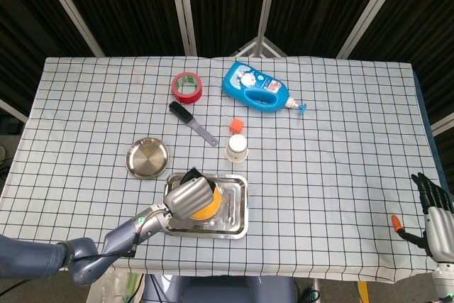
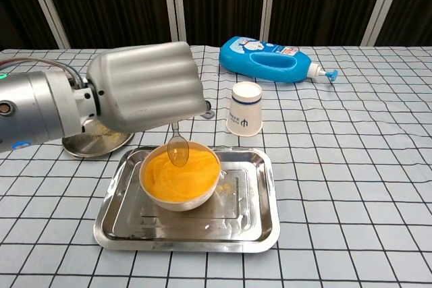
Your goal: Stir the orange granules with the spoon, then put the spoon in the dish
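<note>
A white bowl of orange granules [image 2: 180, 179] sits in a steel tray [image 2: 250, 214]; the bowl [image 1: 206, 207] shows partly under my hand in the head view. My left hand [image 2: 145, 85] grips a clear plastic spoon [image 2: 177, 150], whose bowl hangs just above the granules at the bowl's far rim. In the head view the left hand [image 1: 189, 196] covers the tray's left part. The round steel dish [image 1: 147, 157] lies left of the tray, and the chest view shows it [image 2: 88, 143] behind my left forearm. My right hand [image 1: 435, 219] rests at the table's right front corner, fingers apart, holding nothing.
A white paper cup [image 2: 244, 117] stands just behind the tray with an orange cube [image 1: 236, 125] beyond it. A black brush [image 1: 192, 123], red tape roll [image 1: 187, 86] and blue bottle [image 1: 257, 86] lie farther back. My right hand's thumb has an orange tip.
</note>
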